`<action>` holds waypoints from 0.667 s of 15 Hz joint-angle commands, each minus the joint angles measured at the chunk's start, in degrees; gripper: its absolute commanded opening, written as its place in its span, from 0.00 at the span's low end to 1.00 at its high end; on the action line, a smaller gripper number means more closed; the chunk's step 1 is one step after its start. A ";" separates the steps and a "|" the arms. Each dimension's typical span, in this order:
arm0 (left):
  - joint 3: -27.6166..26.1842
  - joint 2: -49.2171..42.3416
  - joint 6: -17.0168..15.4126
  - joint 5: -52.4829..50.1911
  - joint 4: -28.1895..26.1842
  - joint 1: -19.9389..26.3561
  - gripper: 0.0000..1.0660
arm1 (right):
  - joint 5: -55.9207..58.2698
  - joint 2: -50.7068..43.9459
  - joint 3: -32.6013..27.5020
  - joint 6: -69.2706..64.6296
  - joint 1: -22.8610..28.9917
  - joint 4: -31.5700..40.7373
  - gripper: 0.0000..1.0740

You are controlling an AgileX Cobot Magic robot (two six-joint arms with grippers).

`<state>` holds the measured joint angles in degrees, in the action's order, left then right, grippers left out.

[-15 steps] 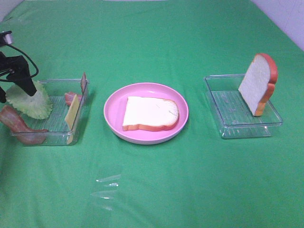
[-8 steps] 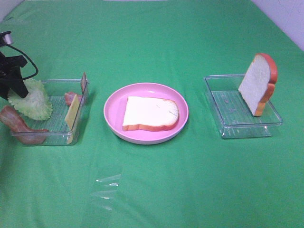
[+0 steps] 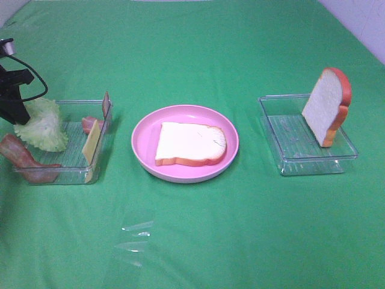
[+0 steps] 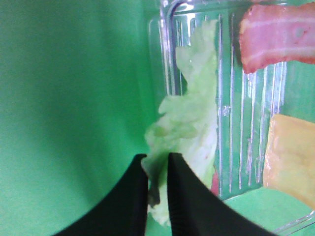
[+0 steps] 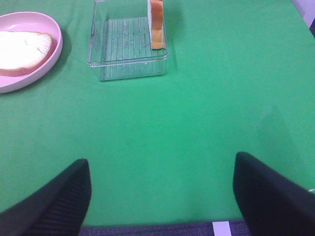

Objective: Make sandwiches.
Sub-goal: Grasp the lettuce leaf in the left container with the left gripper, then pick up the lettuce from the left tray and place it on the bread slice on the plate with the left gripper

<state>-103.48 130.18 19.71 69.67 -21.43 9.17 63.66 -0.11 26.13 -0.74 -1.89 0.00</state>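
The left gripper [image 4: 156,158] is closed on the lettuce leaf [image 4: 194,123]. Its two dark fingers are nearly together and the leaf's ragged edge is pinched between them. From that grip the leaf runs over the wall of the left tray [image 4: 231,88] and into it. In the high view the left gripper [image 3: 15,111] sits at the far outer corner of the left tray [image 3: 72,174], with the lettuce leaf [image 3: 42,123] spreading from it towards the tray's middle.

A bacon strip [image 3: 24,158] hangs over the near outer corner of that tray, well clear of the jaws. A cheese square [image 3: 91,144] leans against the wall nearest the pink plate [image 3: 144,138]. A flat bread slice [image 3: 189,143] lies on the plate. An upright bread slice [image 3: 328,105] leans at the outer side of the right tray [image 3: 289,135].

The right gripper [image 5: 161,158] is open, with its fingers wide apart over the bare green cloth [image 5: 197,98] and nothing between them. The right tray [image 5: 123,44] and the upright bread slice [image 5: 156,22] are well ahead of it.

The left wrist view cuts off the bacon strip [image 4: 275,37] and the cheese square [image 4: 290,162] at its edge, and the fingers hide the pinched part of the leaf. In the high view most of the left arm is out of frame. A small brown piece [image 3: 106,103] at the tray's far corner is hard to make out.
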 commanded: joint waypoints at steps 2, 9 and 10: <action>-0.23 -1.38 -0.06 5.84 -0.17 -0.06 0.00 | -0.17 -1.49 -0.17 0.74 -0.29 0.00 0.72; -0.40 -8.37 1.95 5.84 -8.59 -0.69 0.00 | -0.17 -1.49 -0.17 0.74 -0.29 0.00 0.72; -0.52 -9.57 2.92 5.84 -10.83 -1.15 0.00 | -0.17 -1.49 -0.17 0.74 -0.29 0.00 0.72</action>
<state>-103.82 121.35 21.89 69.67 -30.37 8.42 63.66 -0.11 26.13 -0.74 -1.89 0.00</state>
